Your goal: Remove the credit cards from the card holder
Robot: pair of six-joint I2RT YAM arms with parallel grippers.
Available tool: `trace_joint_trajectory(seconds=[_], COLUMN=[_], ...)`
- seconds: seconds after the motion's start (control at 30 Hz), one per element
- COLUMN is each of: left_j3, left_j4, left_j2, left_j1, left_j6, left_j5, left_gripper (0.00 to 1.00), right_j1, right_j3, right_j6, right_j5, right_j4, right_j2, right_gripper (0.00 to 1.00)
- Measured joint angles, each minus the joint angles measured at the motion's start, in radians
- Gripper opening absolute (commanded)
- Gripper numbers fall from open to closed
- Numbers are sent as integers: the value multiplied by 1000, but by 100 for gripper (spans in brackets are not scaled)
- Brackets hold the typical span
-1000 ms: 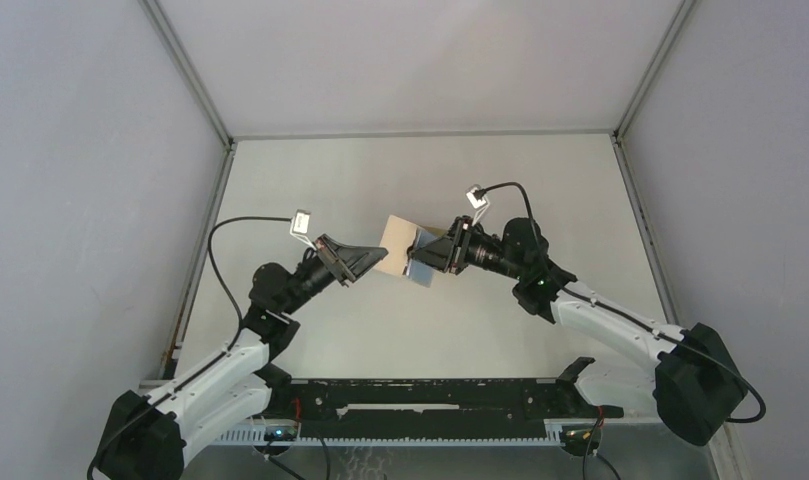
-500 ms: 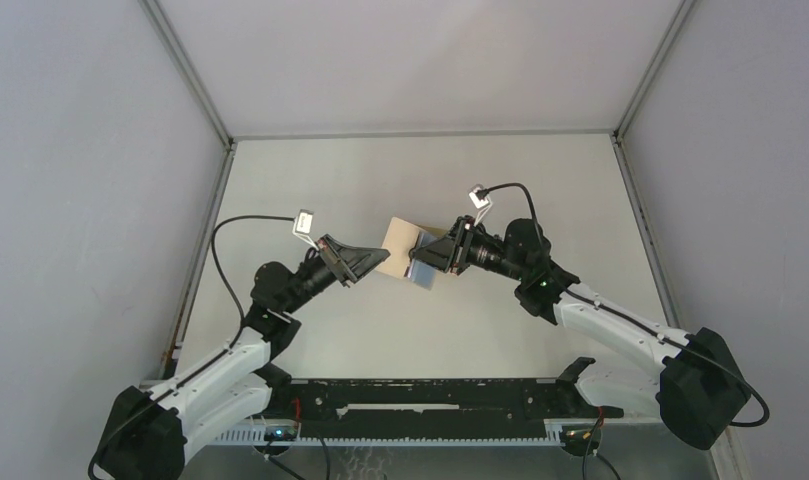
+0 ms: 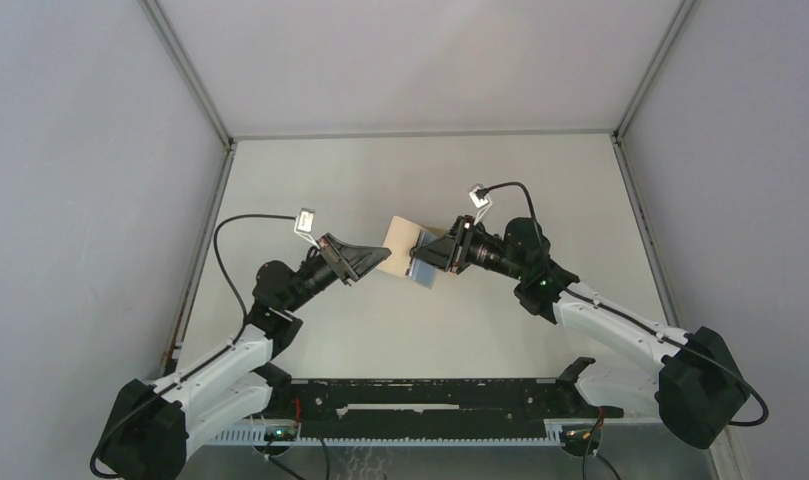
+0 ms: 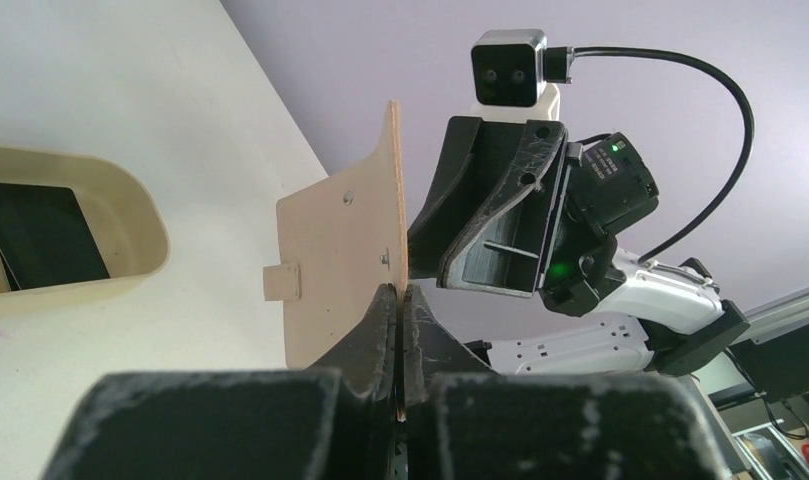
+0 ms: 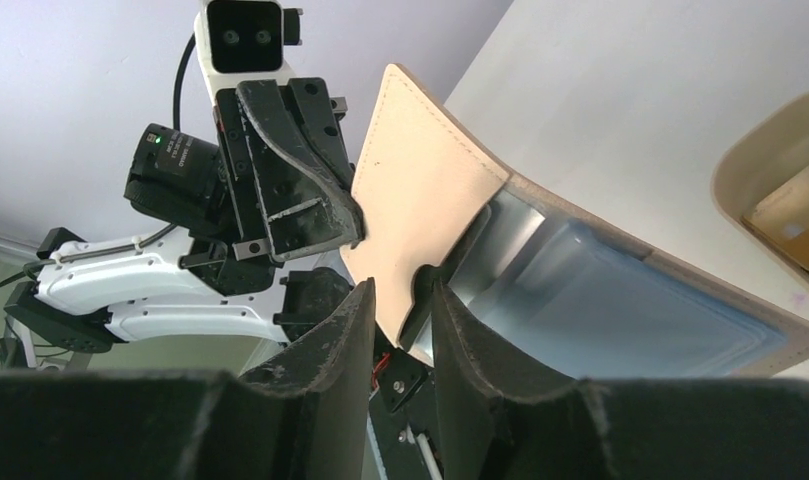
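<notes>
The tan card holder (image 3: 398,238) is held open above the table between both arms. My left gripper (image 3: 378,262) is shut on its outer flap, seen edge-on in the left wrist view (image 4: 335,260), where the gripper (image 4: 398,292) pinches it. My right gripper (image 5: 402,290) is narrowly open, its fingers straddling the edge of the inner tan flap (image 5: 420,190). The light blue card (image 5: 620,300) sits in the holder's pocket and also shows in the top view (image 3: 422,272). The black card (image 4: 40,235) lies in the tan oval tray (image 4: 150,225).
The tan tray stands on the white table just behind the holder; its rim shows in the right wrist view (image 5: 750,150), with a brown item inside. Grey walls enclose the table on three sides.
The left gripper and the holder have shifted very slightly; the right gripper has hardly moved. Grips look unchanged.
</notes>
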Motion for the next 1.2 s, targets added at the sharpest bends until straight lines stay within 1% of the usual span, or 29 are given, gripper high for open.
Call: trace_joint_trajectory(seconds=[0.17,0.37,0.53,0.8,1.03,1.2], left_j3=[0,0,0,0,0,0], left_j4=[32,43,43,44,45,58], left_j2=[20,21,21,21,21,26], left_j1=[0,0,0,1,1,1], left_j6=[-15,-18,-17,-18,-18,-20], left_j5=[0,0,-1,-1,-1,-2], left_gripper=[0,0,0,0,0,0], right_j1=[-1,3,3,2,2,2], right_j3=[23,30,30,32,32,32], right_j6=[5,15,8,-3,2,5], right_j5=[-18,-20,-6,22,29,23], right_j4=[17,22,-10,-43,-35,-19], right_j2=[26,35,24,14,49,55], right_gripper=[33,42,46,46,46,42])
